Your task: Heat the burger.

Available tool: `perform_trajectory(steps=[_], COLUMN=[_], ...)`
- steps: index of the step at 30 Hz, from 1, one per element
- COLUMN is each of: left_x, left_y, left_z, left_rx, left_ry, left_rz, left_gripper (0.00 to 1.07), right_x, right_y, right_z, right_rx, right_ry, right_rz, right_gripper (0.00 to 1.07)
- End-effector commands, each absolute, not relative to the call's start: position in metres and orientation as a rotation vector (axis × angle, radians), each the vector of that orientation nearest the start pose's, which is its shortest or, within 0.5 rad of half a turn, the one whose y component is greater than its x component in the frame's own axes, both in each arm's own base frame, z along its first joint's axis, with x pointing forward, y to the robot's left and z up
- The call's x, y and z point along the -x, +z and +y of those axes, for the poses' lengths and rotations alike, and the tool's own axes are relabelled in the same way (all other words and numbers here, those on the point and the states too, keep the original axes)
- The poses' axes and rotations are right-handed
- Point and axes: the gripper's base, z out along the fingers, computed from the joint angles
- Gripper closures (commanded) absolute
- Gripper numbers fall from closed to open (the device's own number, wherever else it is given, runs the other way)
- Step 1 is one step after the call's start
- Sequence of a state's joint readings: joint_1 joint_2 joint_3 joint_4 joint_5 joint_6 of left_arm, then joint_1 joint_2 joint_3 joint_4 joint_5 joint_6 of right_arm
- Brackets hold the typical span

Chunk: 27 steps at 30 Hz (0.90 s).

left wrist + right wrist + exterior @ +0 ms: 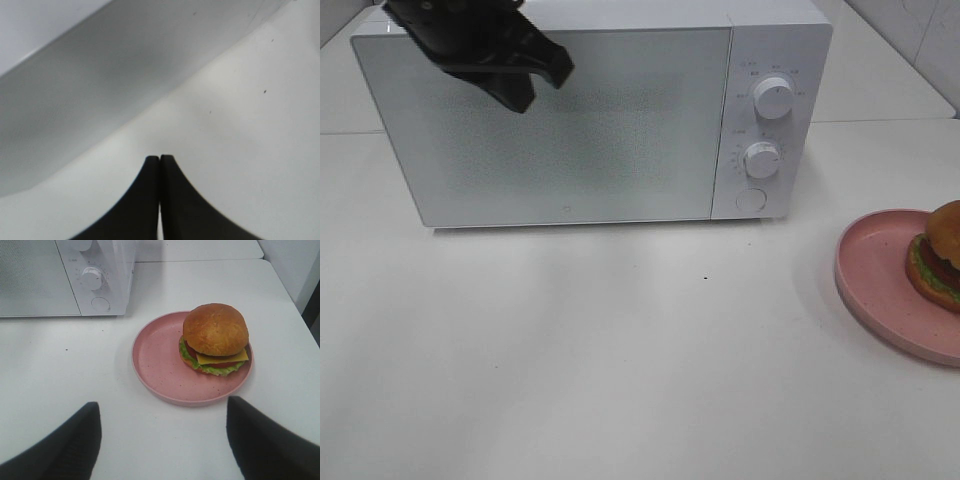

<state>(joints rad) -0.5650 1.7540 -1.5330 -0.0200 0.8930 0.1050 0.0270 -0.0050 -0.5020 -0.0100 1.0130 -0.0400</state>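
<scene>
Pink plate (160, 375), one burger (215, 337), one microwave (580, 120)

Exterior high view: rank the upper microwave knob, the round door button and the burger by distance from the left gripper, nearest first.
From the left gripper, shut at the microwave's top left:
1. Upper knob, top of the control panel.
2. Round door button, bottom of the panel, slightly farther.
3. Burger, on the pink plate at the far right edge.
</scene>
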Motion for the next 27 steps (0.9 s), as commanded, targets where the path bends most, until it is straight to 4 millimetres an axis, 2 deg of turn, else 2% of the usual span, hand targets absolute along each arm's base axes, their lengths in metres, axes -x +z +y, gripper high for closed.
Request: perform_trajectory(steps=[1, 3, 6, 8, 11, 13, 16, 18, 21, 23, 24, 26, 27], left_x=[-0.322, -0.321, -0.322, -0.325, -0.325, -0.320, -0.318, -0.301, -0.291, -0.275, -0.275, -0.253, -0.253], left_y=[0.314, 0.327, 0.329, 0.336, 0.336, 0.343, 0.347, 0.372, 0.383, 0.399, 0.399, 0.407, 0.407], left_z=[-0.190, -0.154, -0.144, -0.101, -0.093, -0.060, -0.056, -0.049, -0.047, -0.045, -0.045, -0.042, -0.042], left_rx=[-0.824, -0.701, -0.656, -0.438, -0.394, -0.236, -0.220, -0.182, -0.170, -0.165, -0.165, -0.163, -0.163], left_ry=[-0.160, -0.134, -0.127, -0.100, -0.093, -0.071, -0.071, -0.075, -0.080, -0.087, -0.087, -0.093, -0.093], left_rz=[2.538, 2.630, 2.650, 2.746, 2.772, 2.830, 2.818, 2.742, 2.706, 2.648, 2.648, 2.617, 2.617], left_gripper=[1.06, 1.06, 1.06, 1.06, 1.06, 1.06, 1.06, 1.06, 1.06, 1.06, 1.06, 1.06, 1.06], right_x=[0.007, 0.007, 0.007, 0.007, 0.007, 0.007, 0.007, 0.007, 0.007, 0.007, 0.007, 0.007, 0.007], right_y=[0.282, 0.282, 0.282, 0.282, 0.282, 0.282, 0.282, 0.282, 0.282, 0.282, 0.282, 0.282, 0.282], right_z=[-0.001, -0.001, -0.001, -0.001, -0.001, -0.001, -0.001, -0.001, -0.001, -0.001, -0.001, -0.001, -0.001], right_rx=[0.066, 0.066, 0.066, 0.066, 0.066, 0.066, 0.066, 0.066, 0.066, 0.066, 0.066, 0.066, 0.066], right_ry=[-0.026, -0.026, -0.026, -0.026, -0.026, -0.026, -0.026, -0.026, -0.026, -0.026, -0.026, -0.026, -0.026], right_rz=[1.957, 1.957, 1.957, 1.957, 1.957, 1.957, 1.957, 1.957, 1.957, 1.957, 1.957, 1.957, 1.957], right_gripper=[0.41, 0.41, 0.41, 0.41, 0.41, 0.41, 0.41, 0.41, 0.41, 0.41, 0.41, 0.41, 0.41])
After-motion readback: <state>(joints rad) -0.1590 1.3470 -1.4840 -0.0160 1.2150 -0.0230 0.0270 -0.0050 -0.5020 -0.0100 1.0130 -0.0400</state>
